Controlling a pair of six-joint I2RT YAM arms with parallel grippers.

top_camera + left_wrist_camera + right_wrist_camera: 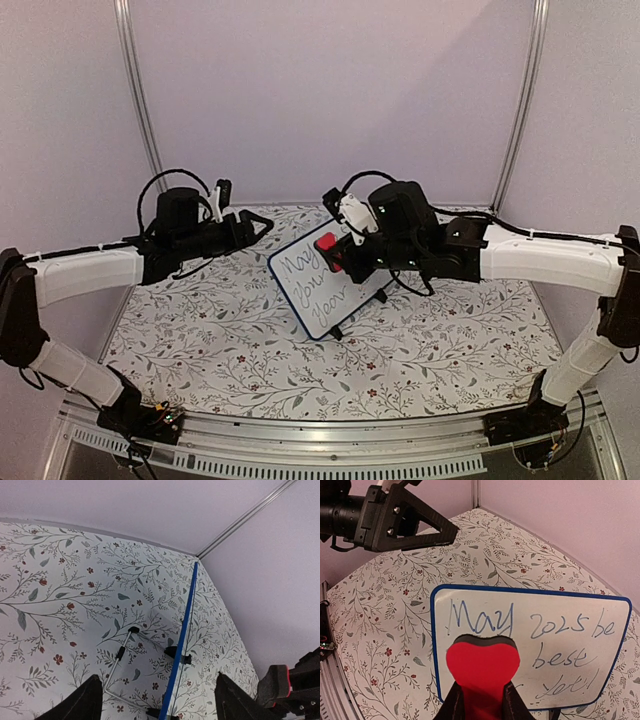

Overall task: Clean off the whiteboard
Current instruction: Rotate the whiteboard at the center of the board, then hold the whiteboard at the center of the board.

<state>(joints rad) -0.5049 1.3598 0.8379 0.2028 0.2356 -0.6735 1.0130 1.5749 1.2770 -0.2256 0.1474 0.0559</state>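
The whiteboard (322,283) stands tilted on its feet mid-table, blue-framed, with blue handwriting across it. In the right wrist view the whiteboard (555,645) reads "May 2025 be best". My right gripper (482,696) is shut on a red eraser block (482,664), whose dark felt edge is held off the board's face just below "May". The same gripper (336,254) and eraser (327,243) show from above at the board's upper part. My left gripper (250,228) is open and empty behind the board's left end. In the left wrist view the board shows edge-on (183,635).
A wire stand (119,656) and black feet (178,653) prop the board from behind. The floral tablecloth (200,340) covers the table. Walls and metal corner posts (140,100) close off the back. The right gripper's eraser (278,681) shows beyond the board.
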